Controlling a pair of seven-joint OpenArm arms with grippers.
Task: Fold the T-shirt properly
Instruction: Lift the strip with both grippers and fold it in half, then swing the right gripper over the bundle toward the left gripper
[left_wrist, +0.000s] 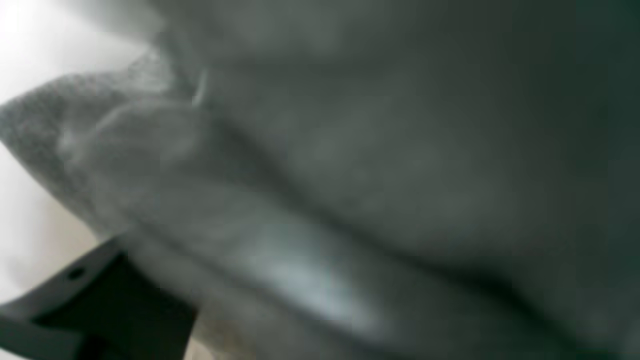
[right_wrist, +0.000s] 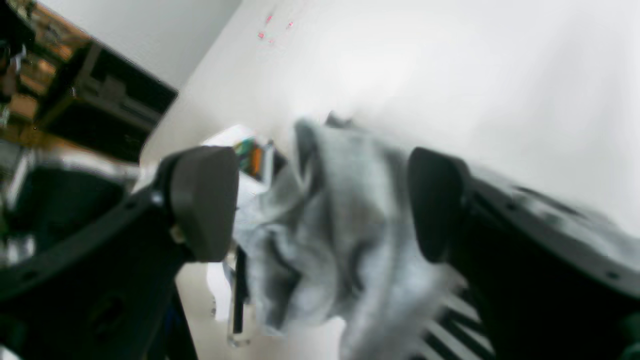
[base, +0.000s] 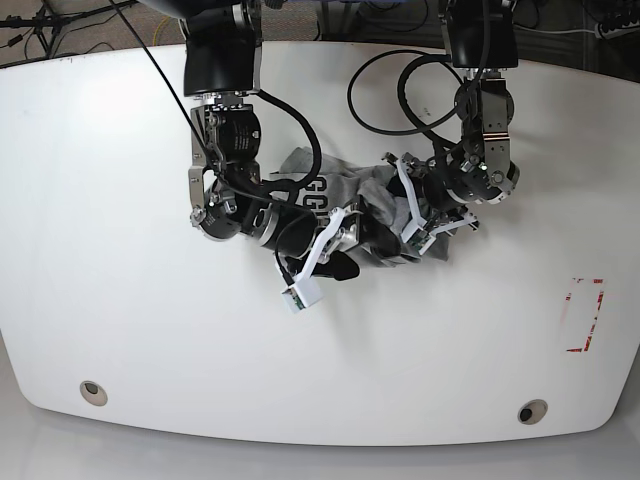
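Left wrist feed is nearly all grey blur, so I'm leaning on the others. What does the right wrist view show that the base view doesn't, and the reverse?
Only the right wrist view: the right gripper from close up, its fingers spread wide apart, with bunched grey cloth in the gap and neither pad visibly touching it.

Only the base view: the whole white table, both arms meeting over its middle, black lettering on the cloth, and the left gripper buried in the fabric.

Both: the T-shirt, crumpled, not laid flat.
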